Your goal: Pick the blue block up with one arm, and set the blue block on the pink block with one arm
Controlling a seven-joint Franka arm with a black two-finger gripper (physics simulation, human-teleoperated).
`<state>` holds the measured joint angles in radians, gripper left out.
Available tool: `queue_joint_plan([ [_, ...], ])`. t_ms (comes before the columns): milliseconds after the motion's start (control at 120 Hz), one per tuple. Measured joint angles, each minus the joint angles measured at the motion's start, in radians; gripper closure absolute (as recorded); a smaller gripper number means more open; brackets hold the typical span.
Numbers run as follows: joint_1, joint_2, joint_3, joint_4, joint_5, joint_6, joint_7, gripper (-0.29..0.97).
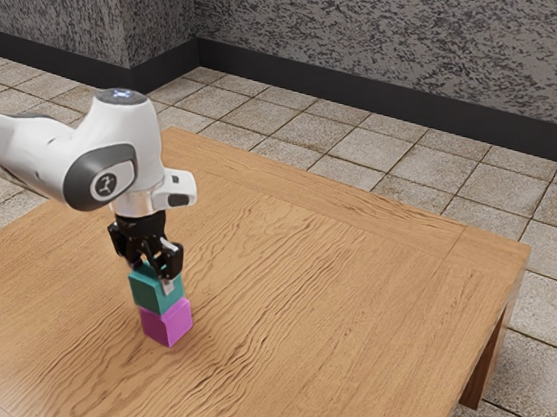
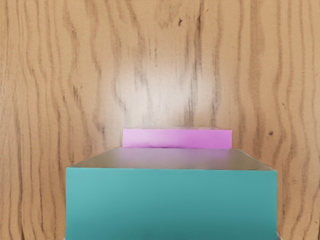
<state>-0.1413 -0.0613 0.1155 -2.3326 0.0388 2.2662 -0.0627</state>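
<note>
Left of the middle of the visible tabletop, the gripper [image 1: 158,267] clasps the blue block [image 1: 153,293] atop the pink block [image 1: 169,323], largely hidden beneath.

The surface [image 1: 351,277] is wood, strongly grained, with a soft satin sheen. The blue block [image 2: 170,202] and pink block [image 2: 177,138] look smooth and matt, like plastic. The hand [image 1: 155,275] is matt black; the arm [image 1: 83,161] has a smooth, glossy white shell.
</note>
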Motion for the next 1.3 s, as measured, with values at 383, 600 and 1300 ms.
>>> queue_joint_plan([
  [383, -0.001, 0.024, 0.0, 0.024, 0.009, -0.018, -0.01, 0.49],
  [600, 0.0, 0.025, 0.0, 0.029, 0.016, -0.022, -0.018, 0.5],
  [1300, -0.001, 0.043, 0.001, 0.05, 0.03, -0.024, -0.036, 0.52],
])
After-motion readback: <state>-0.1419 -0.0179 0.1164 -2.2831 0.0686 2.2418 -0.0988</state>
